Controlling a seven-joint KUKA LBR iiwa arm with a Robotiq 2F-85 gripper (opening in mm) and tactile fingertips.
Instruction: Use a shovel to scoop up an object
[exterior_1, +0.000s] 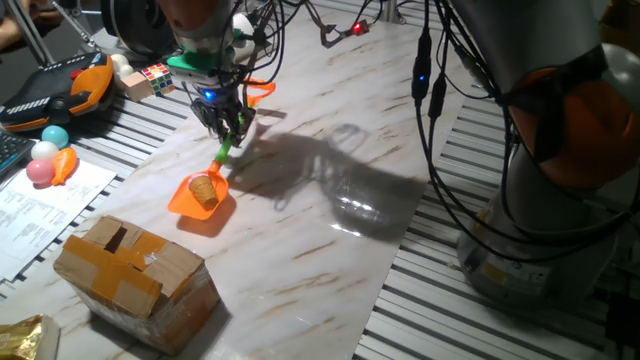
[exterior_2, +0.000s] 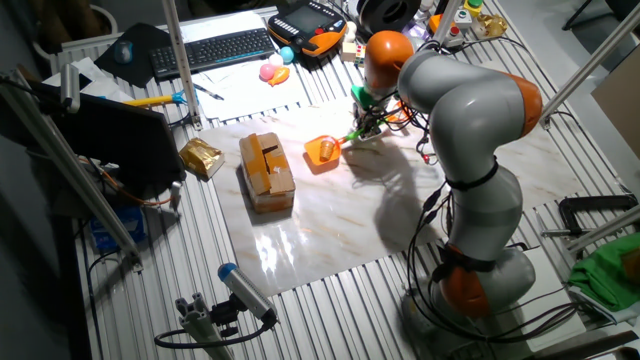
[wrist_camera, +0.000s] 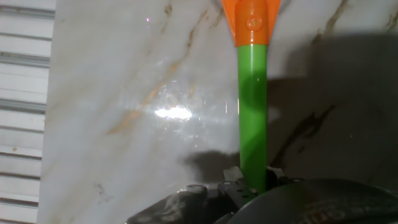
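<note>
Two-finger gripper (exterior_1: 232, 128) clamped on the green shaft of the small plastic toy shovel with orange square scoop (exterior_1: 203, 189), cone in the scoop.

The fingers are closed around the shaft near its orange loop end; the hand view shows the green shaft (wrist_camera: 252, 118) running straight out from between them to the scoop's orange neck. Beyond the fingertips, the tan waffle toy ice-cream cone (exterior_1: 205, 190) lies inside the scoop above the white marble-patterned tabletop (exterior_1: 330, 250). Farther past the scoop sits a taped brown cardboard box (exterior_1: 135, 270).
</note>
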